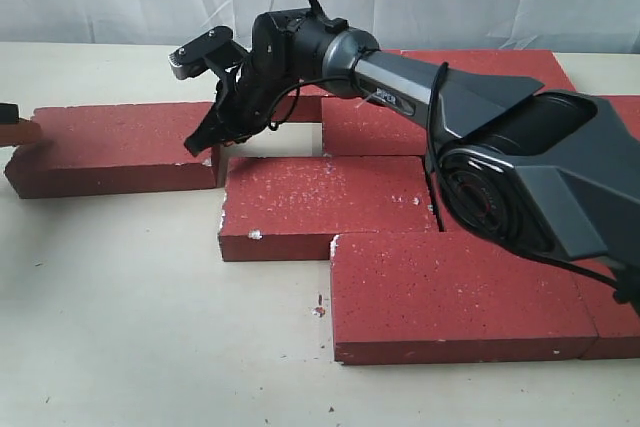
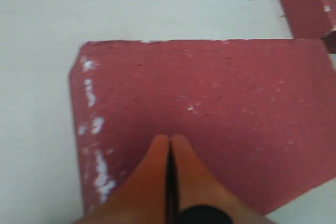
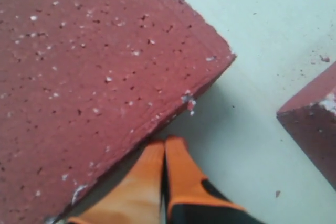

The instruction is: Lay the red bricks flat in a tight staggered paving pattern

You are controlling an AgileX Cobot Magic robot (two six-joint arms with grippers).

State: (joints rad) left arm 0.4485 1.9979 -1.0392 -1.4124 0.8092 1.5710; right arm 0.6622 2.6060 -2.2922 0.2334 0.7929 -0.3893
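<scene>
Red bricks (image 1: 450,292) lie flat on the pale surface (image 1: 120,297) in a loose stagger, several touching at the right. The left brick (image 1: 110,142) sits at the row's open end, a small gap away from the middle brick (image 1: 320,202). Stretched across from the right, the right end effector (image 1: 202,140) is clenched on nothing, its tip down at the left brick's right end, by that gap. The right wrist view adds what the exterior view cannot: orange fingers (image 3: 147,166) pressed together just beside the brick's side edge, close to a chipped corner; whether they touch it is unclear. In the left wrist view the left end effector (image 2: 169,140) is clenched and empty too, poised over a brick's top face near its white-scuffed end. The exterior view shows only a sliver of it at the left edge, by the left brick's far end.
</scene>
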